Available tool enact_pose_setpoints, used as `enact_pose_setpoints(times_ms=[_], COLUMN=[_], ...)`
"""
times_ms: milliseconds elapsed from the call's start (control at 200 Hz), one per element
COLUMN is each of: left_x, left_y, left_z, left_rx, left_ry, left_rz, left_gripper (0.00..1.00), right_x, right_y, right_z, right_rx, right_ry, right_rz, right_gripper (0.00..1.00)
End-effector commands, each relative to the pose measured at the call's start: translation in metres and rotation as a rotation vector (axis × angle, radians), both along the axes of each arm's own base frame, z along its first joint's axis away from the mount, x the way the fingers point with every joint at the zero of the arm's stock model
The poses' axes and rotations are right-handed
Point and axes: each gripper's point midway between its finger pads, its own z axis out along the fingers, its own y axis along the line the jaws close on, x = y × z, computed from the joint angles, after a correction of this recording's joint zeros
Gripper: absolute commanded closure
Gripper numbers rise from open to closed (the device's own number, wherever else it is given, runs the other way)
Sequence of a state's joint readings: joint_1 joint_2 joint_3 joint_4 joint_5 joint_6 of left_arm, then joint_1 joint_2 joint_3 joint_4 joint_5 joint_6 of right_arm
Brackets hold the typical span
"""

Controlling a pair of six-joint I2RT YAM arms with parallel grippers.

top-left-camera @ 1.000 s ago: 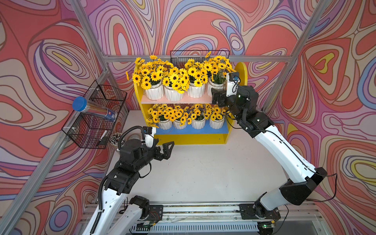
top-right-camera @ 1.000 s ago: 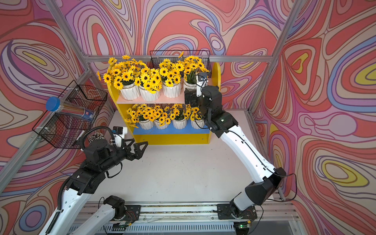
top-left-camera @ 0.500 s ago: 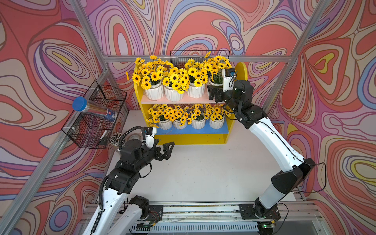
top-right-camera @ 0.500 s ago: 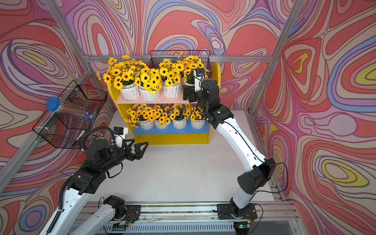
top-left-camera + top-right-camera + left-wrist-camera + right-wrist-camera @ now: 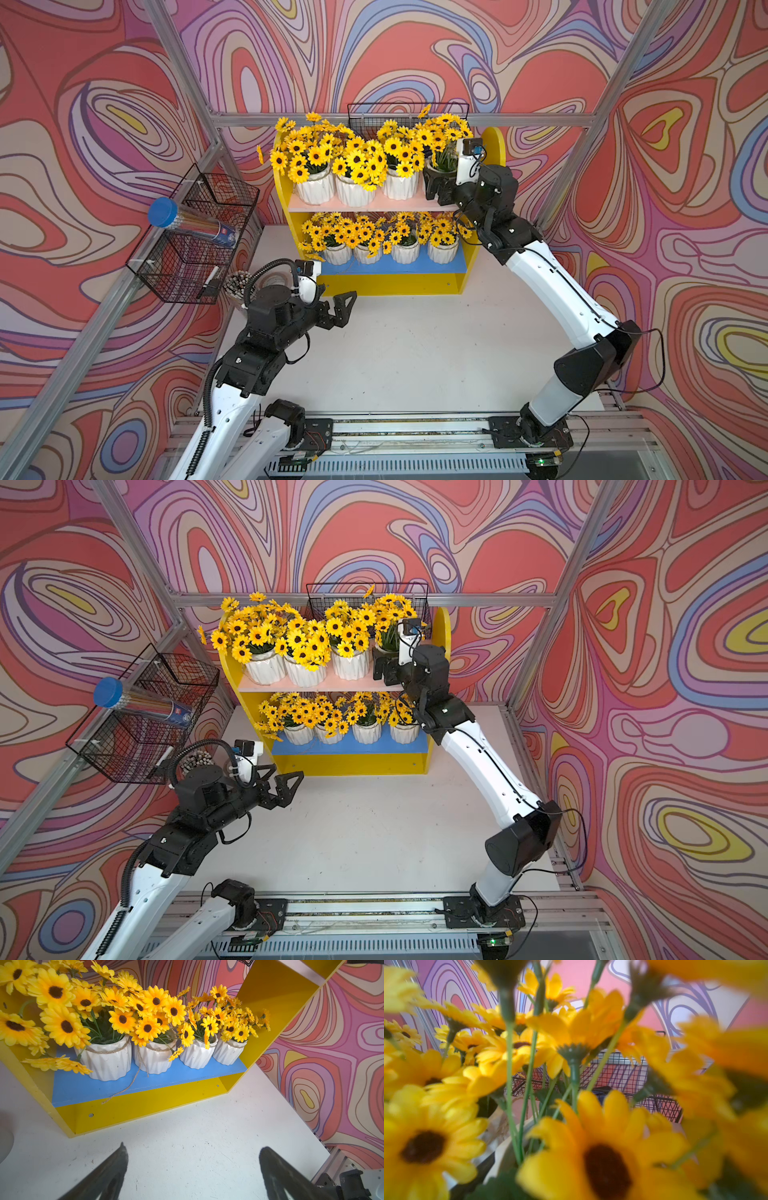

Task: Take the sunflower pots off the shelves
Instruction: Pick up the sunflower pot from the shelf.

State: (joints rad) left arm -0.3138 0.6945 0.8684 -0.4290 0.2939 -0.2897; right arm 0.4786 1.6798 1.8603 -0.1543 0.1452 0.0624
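Observation:
The shelves (image 5: 492, 145) stand at the table's back. Three sunflower pots (image 5: 353, 193) show whole on the pink board. My right gripper (image 5: 438, 187) is open, a finger on either side of the rightmost upper pot, whose blooms (image 5: 442, 131) rise above it. Blurred sunflowers (image 5: 606, 1159) fill the right wrist view and hide the jaws. Several pots (image 5: 405, 252) line the blue board (image 5: 87, 1086), also in the left wrist view (image 5: 106, 1064). My left gripper (image 5: 338, 309) (image 5: 192, 1147) hangs open over bare table before the shelf's lower left corner.
A black wire basket (image 5: 183, 266) on the left frame holds a clear jar with a blue lid (image 5: 191, 226). A cup of pencils (image 5: 237, 282) stands under it. Another wire basket (image 5: 407, 112) hangs behind the shelf top. The arms' rail (image 5: 395, 428) runs along the front.
The right arm has stretched toward the upper board, carrying its open gripper forward until the fingers flank the rightmost upper pot. The left arm has stayed put.

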Motion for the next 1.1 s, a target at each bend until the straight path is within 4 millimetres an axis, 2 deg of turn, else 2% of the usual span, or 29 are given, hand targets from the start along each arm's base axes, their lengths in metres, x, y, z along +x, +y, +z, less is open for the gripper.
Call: enact_pose_setpoints(times_ms=[0, 160, 426, 631, 731, 886, 1097], left_x=[-0.001, -0.001, 0.0, 0.001, 0.001, 0.002, 0.002], left_y=[0.0, 0.001, 0.001, 0.001, 0.0, -0.001, -0.001], left_z=[0.002, 0.001, 0.0, 0.0, 0.001, 0.0, 0.001], left_rx=[0.012, 0.016, 0.019, 0.014, 0.008, 0.008, 0.008], left_ry=[-0.028, -0.033, -0.03, -0.028, -0.03, -0.023, -0.024], left_rz=[-0.007, -0.002, 0.001, 0.001, -0.003, -0.008, -0.004], left_gripper=[0.0, 0.0, 0.0, 0.0, 0.0, 0.0, 0.0], right_x=[0.003, 0.003, 0.003, -0.005, -0.006, -0.006, -0.007], right_y=[-0.001, -0.003, 0.002, 0.007, 0.009, 0.007, -0.001], right_z=[0.0, -0.002, -0.01, -0.011, -0.014, -0.018, -0.014], right_rx=[0.049, 0.041, 0.009, -0.033, -0.055, -0.062, -0.05], right_ry=[-0.028, -0.034, -0.025, -0.028, -0.021, -0.018, -0.039], right_rz=[-0.01, -0.015, 0.01, 0.053, 0.069, 0.057, 0.018], right_gripper=[0.02, 0.07, 0.28, 0.57, 0.78, 1.0, 1.0])
